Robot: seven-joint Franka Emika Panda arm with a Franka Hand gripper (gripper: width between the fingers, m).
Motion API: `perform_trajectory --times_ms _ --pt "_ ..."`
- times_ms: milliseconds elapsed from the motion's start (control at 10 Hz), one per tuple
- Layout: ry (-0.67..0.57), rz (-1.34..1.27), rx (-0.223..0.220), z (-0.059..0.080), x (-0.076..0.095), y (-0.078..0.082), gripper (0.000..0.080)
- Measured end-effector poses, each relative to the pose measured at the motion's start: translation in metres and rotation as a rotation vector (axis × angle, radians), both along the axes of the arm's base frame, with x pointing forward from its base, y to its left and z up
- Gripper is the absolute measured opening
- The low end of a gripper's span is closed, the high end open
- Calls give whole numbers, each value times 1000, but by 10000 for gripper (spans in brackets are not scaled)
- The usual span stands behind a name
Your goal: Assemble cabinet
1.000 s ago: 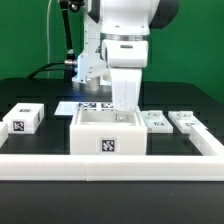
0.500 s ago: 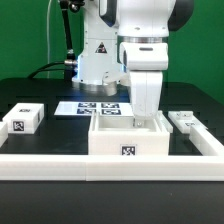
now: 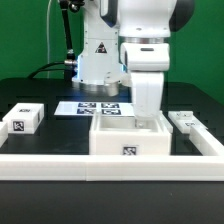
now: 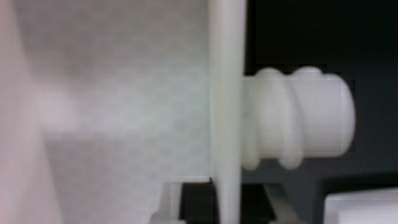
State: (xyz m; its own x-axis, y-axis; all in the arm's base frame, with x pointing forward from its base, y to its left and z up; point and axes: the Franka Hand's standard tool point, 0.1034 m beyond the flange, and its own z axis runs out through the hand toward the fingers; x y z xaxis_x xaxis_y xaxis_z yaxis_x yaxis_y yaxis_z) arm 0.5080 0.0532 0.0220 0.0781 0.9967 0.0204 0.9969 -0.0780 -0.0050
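Observation:
The cabinet [image 3: 128,140] is an open white box with a square tag on its front face. It stands at the front of the table against the white rail. My gripper [image 3: 148,118] reaches down from above and is shut on the box's back wall, away from the exterior camera. In the wrist view the thin white wall [image 4: 226,100] runs between my fingers [image 4: 187,205], with the gripper [image 4: 226,205] closed on it. A white ribbed peg [image 4: 302,115] sticks out from the wall's outer side.
A small white tagged block [image 3: 22,118] lies at the exterior view's left. Another tagged piece [image 3: 185,122] lies at the right beside the cabinet. The marker board [image 3: 90,108] lies behind the cabinet. A white rail [image 3: 50,162] borders the front and right of the table.
The gripper and the cabinet moved together toward the exterior view's right between one second and half a second ago. They are still moving.

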Motion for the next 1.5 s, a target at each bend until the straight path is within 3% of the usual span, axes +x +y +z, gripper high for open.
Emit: perform_trajectory --times_ms 100,700,1200,1300,1400,1500 --pt "-7 3 7 0 7 15 35" --pt "44 55 8 1 9 54 35" --pt "47 60 12 3 10 62 36" --pt "48 59 12 2 10 61 109" --pt "48 58 12 2 10 61 109" --pt "48 58 12 2 10 60 303"
